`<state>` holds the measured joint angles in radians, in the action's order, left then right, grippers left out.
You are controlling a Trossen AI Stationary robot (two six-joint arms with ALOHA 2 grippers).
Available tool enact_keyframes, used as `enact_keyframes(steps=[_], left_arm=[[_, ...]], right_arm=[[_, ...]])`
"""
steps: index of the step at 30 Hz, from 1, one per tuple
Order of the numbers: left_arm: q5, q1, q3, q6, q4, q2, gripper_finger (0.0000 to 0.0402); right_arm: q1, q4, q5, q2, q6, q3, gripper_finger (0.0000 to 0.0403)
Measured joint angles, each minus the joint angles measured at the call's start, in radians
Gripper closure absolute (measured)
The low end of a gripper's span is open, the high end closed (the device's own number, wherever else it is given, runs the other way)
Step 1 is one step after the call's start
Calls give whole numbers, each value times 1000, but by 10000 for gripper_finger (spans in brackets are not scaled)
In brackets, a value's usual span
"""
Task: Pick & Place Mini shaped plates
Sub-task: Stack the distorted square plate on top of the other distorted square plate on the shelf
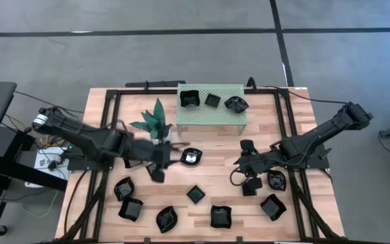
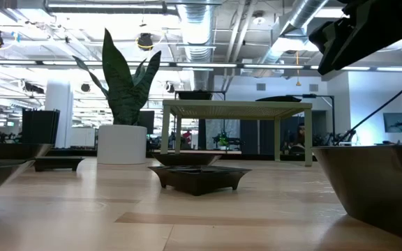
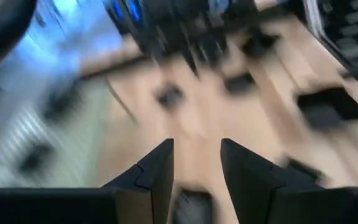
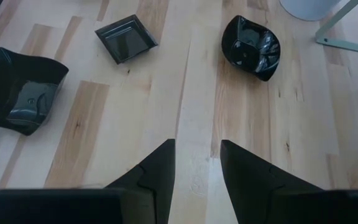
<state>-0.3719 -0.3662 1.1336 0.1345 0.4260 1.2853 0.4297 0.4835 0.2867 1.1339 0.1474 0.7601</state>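
High view: three plates (image 1: 212,100) on shelf (image 1: 212,115), at least nine on table (image 1: 202,177); both jaws spread, empty.

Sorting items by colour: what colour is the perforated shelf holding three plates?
Pale green shelf; the plates on it are black. Clearest in the high view.

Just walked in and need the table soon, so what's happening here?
Two robot arms are moving small black dishes onto a green shelf at the back of the table; three dishes sit there now. The left claw, open and empty, is near the plant and a dish at mid-table. The right claw hangs open and empty over bare wood. More dishes lie along the front.
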Motion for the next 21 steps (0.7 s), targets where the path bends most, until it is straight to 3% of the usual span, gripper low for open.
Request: enact_keyframes(steps=[4,7,10,15,21], left_arm=[[-32,-87,-2,-419,331,26,262],[51,-148,-2,-739,552,43,262],[138,-199,-6,-941,722,57,264],[237,-243,-125,-1121,815,50,264],[252,-228,-318,-1148,780,45,266]], right_arm=[[0,-6,0,0,0,0,280],[0,-10,0,0,0,0,280],[0,-11,0,0,0,0,280],[0,-15,0,0,0,0,280],[0,-14,0,0,0,0,280]])
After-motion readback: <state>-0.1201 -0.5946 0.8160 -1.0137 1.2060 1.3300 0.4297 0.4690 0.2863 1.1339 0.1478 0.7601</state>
